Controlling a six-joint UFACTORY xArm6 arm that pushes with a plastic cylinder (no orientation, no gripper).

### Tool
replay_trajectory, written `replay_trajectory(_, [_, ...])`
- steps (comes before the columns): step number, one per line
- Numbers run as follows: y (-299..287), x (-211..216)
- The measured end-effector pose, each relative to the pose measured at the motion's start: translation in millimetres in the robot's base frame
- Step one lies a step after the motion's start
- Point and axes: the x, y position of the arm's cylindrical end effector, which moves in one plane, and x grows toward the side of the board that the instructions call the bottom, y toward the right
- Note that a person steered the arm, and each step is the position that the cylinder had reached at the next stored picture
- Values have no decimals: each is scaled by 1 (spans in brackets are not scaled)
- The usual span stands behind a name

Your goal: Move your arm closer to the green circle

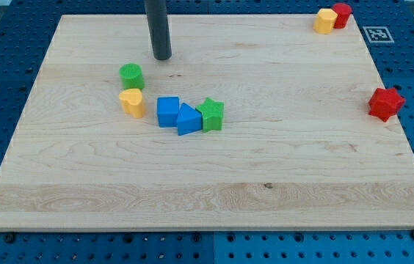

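My tip [162, 56] is the tool here, a plain dark rod with nothing to clench or release, so it grasps nothing and rests bare on the tabletop [266, 191] toward the view's top left, touching no block. The green circle [131, 75] stands near it, at about 8 o'clock from the tip, with a strip of bare wood between the two. Judged against the task, the approach looks mostly made but not finished: a short slide down and to the view's left would close the gap. The blocks lie loosely, as things do that get shoved about: just below the green circle, at its 6 o'clock and touching or almost touching it, is a yellow block [133, 102] with a rounded, roughly heart-like outline. At the circle's 4 o'clock a blue cube [168, 111], a blue wedge-like block [188, 119] and a green star [211, 114] are pressed together in a row. Since the yellow block sits so tight under the circle, a push from the tip's present side would likely drive the circle into it, so I would stop short of contact. Well apart, at the view's top right corner, a yellow block [325, 20] and a red block [341, 15] touch each other, and a red star [386, 103] sits alone at the view's right edge.
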Motion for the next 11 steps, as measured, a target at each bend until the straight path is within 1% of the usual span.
replay_trajectory(7, [-86,4])
replay_trajectory(11, [-90,59])
